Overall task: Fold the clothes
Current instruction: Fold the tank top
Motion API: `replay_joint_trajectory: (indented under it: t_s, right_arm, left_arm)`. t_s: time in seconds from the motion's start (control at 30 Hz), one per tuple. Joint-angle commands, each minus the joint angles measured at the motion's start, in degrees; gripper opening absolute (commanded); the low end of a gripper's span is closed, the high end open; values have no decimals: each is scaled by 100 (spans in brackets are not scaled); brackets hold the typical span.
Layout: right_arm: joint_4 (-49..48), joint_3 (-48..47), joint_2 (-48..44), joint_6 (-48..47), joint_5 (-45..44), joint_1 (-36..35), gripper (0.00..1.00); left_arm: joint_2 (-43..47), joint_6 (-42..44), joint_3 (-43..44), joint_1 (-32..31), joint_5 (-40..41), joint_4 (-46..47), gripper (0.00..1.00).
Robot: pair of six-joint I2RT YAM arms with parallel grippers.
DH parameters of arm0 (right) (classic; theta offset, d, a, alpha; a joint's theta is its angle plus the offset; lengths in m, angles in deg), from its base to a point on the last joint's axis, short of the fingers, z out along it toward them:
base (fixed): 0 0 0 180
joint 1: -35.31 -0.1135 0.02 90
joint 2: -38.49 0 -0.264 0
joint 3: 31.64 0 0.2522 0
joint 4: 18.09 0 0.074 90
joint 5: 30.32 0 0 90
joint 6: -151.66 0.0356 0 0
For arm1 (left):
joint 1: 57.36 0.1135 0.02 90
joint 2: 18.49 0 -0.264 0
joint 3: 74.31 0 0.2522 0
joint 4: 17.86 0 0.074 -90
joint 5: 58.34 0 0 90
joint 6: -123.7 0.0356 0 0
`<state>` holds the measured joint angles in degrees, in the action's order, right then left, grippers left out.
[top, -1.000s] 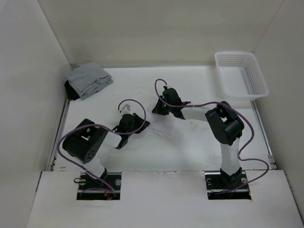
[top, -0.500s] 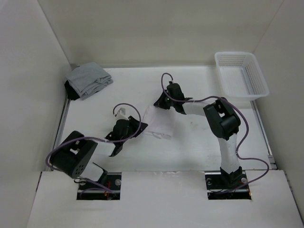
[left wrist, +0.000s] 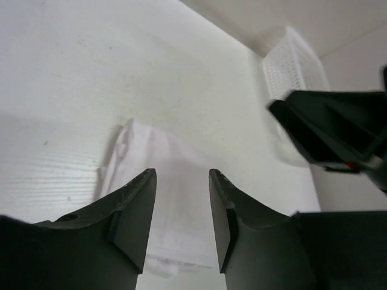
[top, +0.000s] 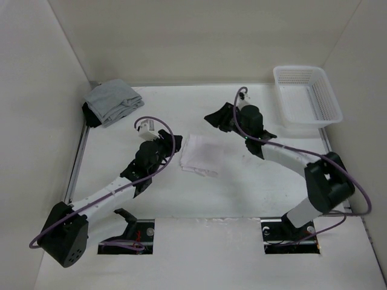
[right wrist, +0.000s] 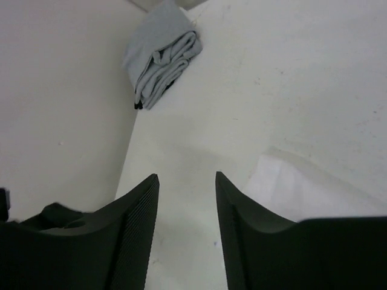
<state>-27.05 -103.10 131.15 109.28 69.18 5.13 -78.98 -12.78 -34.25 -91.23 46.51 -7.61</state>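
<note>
It looked like a robotics lab's test cell. A white table was boxed in by plain white walls. A left arm and a right arm were bolted at its near edge, trailing purple cables. The only props were a white garment, a grey cloth at the far left corner and a plastic basket at the far right corner.

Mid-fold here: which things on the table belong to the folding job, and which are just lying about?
Job in hand:
- white garment, lying flat between the two arms
- grey cloth bundle, far left corner

Lying about:
- white basket, far right
</note>
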Motion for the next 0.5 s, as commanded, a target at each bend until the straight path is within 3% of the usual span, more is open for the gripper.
replay_joint_trajectory:
  t_s: [0.0,0.23,0.37,0.47]
  right_arm:
    - [-637,1046,-896,-270,-281,174,49]
    - [-602,2884,-2848,-604,-1607,297,64]
    - [-873,3658,-3280,-719,-2275,455,68]
    - [-954,3862,-3386,-394,-2269,797,69]
  left_arm:
    - [142,657,165,-19,326,-1002,40]
    - [72,588,217,411,185,-1750,43]
    - [64,552,296,736,-26,-1909,44]
    - [-6,570,358,842,-149,-1900,44]
